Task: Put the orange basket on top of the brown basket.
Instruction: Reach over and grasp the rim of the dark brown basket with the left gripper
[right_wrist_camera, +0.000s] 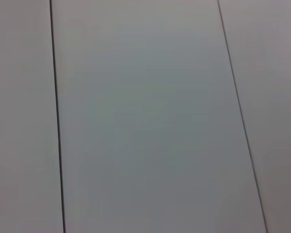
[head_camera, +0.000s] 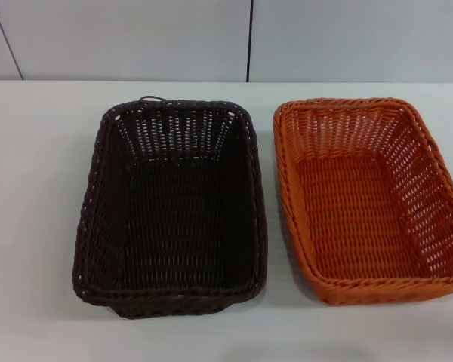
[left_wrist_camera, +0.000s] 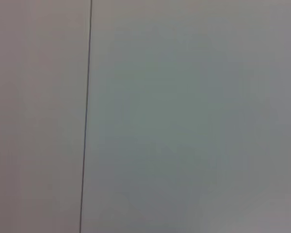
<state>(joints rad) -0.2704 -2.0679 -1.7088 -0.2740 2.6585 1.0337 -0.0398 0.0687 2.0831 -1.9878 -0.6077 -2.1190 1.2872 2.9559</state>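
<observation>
The brown basket (head_camera: 106, 219) stands on the white table at centre-left in the head view, empty, its long side running away from me. Right beside it, with a narrow strip of table between them, stands the orange basket (head_camera: 293, 196), also empty; its right edge is cut off by the picture's border. Neither gripper shows in any view. Both wrist views hold only pale grey wall panels with dark seams.
The white table (head_camera: 38, 226) stretches to the left of the brown basket and in front of both baskets. A grey panelled wall (head_camera: 136, 38) rises behind the table's far edge.
</observation>
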